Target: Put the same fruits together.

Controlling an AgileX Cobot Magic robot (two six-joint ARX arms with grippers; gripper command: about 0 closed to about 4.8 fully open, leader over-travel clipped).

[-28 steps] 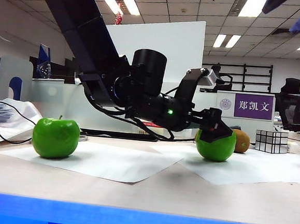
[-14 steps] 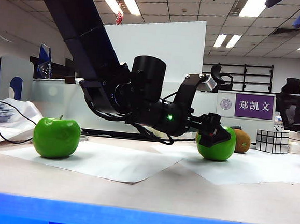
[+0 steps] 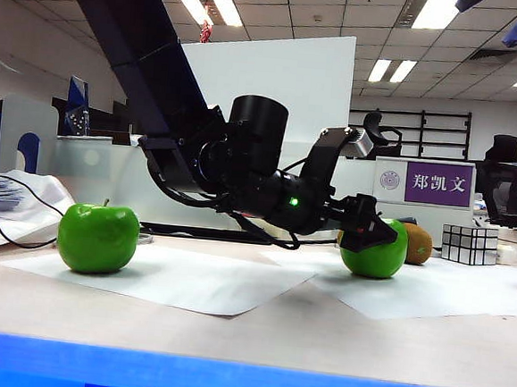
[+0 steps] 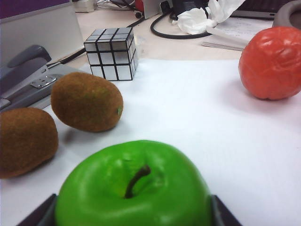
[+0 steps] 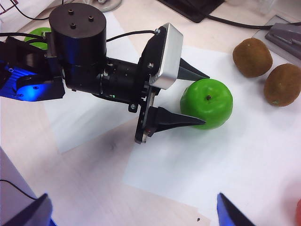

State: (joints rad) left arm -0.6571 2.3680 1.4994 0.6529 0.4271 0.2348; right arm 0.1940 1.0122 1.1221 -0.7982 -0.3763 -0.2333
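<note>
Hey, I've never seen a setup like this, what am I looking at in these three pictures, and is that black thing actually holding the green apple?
This is a two-armed robot sorting fruit on a table. The side-on picture is from a fixed camera; the other two are from cameras on each wrist. The black arm ends in the left gripper, whose two fingers sit on either side of a green apple. The fingers look close to its sides, but a firm grip isn't clear yet. The right gripper hovers above, open and empty, showing only its blue tips. A second green apple sits apart on the left. Near the first are two kiwis, a mirrored cube and an orange-red fruit.
</note>
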